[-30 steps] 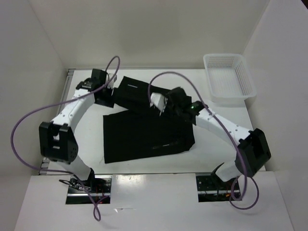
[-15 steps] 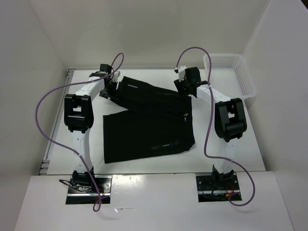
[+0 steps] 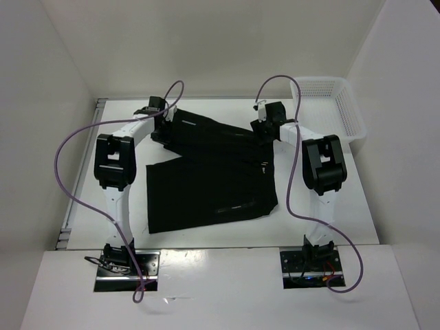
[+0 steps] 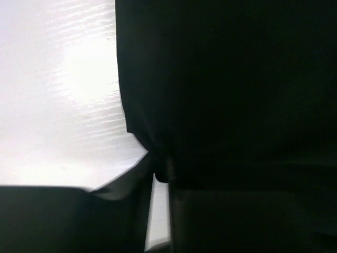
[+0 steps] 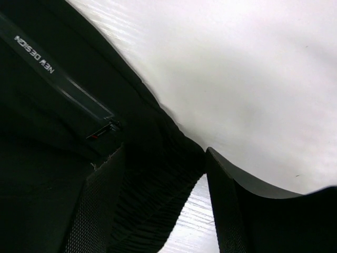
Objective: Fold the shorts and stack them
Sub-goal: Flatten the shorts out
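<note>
"NEW DESIGN" on the shorts [image 5: 42, 132]

1. The top view looks down from above and behind the arm bases, far enough off to take in the whole white surface [image 3: 330, 206] and the shorts [image 3: 206, 192].
2. The left wrist view sits very close, facing down past the left hand [image 4: 160, 178] at the cloth's edge.
3. The right wrist view is just as close, over the waistband at the right hand [image 5: 164, 158].
4. The top and right wrist views share the shorts' far edge.
</note>
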